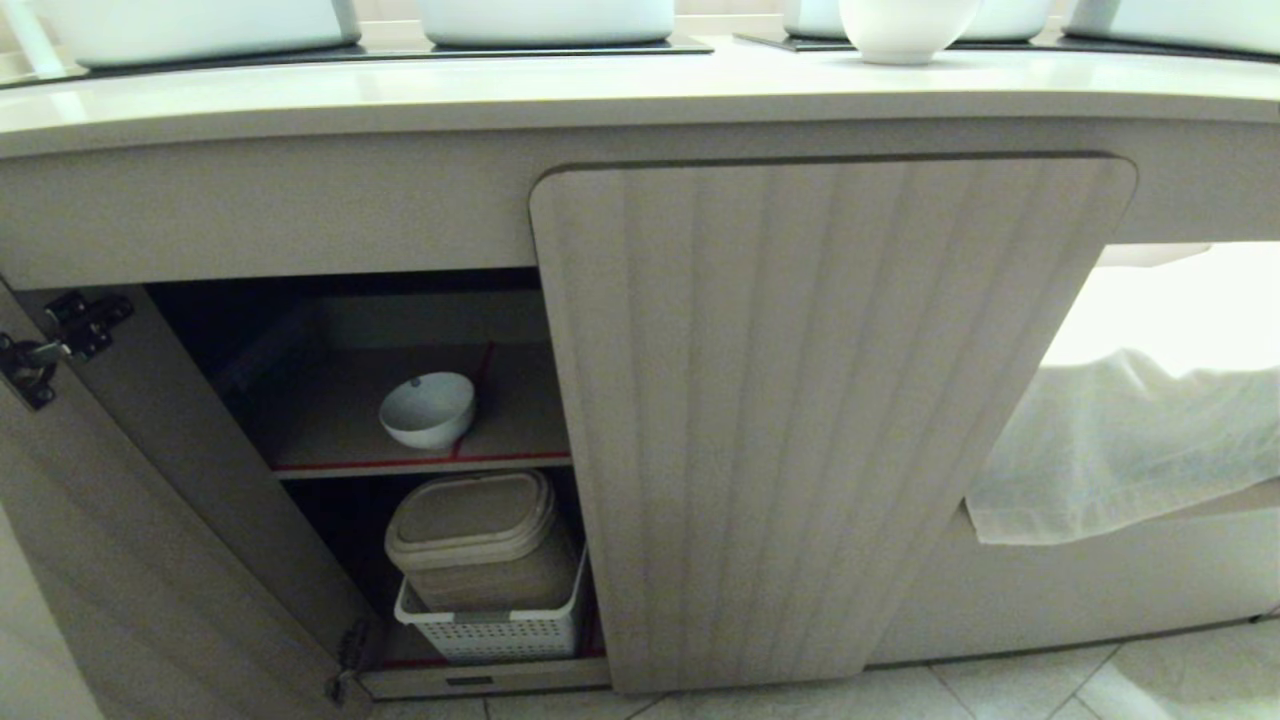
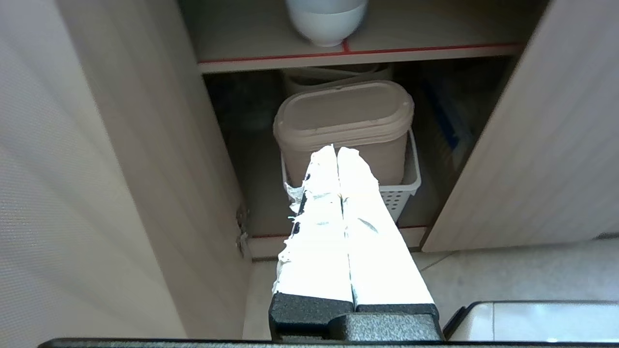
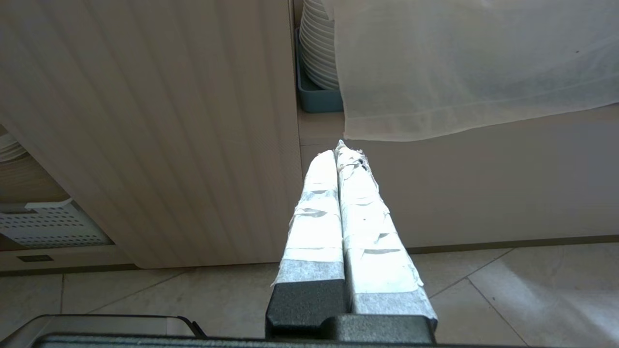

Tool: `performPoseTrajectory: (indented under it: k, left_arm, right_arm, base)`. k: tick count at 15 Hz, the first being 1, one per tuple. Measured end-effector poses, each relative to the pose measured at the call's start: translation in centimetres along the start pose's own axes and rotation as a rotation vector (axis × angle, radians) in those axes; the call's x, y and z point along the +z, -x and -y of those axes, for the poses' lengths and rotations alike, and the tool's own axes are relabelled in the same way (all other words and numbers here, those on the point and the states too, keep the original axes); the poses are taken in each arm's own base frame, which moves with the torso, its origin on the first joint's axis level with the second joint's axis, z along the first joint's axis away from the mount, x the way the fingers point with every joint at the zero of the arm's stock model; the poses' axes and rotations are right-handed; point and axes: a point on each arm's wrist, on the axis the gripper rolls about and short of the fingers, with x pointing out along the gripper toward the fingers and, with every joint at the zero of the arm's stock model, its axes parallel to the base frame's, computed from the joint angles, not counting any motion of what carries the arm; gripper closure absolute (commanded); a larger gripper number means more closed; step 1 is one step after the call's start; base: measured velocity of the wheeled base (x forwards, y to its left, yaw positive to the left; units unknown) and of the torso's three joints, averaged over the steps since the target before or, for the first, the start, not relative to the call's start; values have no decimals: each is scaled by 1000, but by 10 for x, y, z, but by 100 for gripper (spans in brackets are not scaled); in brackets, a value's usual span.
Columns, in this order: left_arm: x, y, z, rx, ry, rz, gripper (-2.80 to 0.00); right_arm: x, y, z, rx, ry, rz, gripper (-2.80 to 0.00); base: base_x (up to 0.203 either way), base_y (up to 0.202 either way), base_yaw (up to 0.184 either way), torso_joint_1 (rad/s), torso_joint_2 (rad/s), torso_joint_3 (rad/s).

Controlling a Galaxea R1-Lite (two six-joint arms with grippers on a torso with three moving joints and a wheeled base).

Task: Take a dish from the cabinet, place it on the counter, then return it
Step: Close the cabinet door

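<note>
Fingers of the left gripper are clenched together on nothing, held low in front of the open cabinet, pointing toward a lidded beige container that sits in a white perforated basket on the cabinet floor. Fingers of the right gripper are likewise pressed together and empty, in front of the cabinet's closed ribbed door, near a hanging white cloth. The bowl rests upright inside the cabinet, on the red-edged shelf directly above the container. The counter tops the cabinet and carries another white bowl.
</note>
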Motion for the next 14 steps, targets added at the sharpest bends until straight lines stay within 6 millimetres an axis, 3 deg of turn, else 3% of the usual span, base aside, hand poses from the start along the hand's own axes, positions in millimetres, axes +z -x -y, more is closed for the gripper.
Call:
performPoseTrajectory:
  k: [14]
  left_arm:
    - [-4, 8, 0, -11, -12, 86, 0]
  right_arm:
    - [0, 0, 0, 0, 0, 0, 0]
  base:
    - [0, 0, 0, 0, 0, 0]
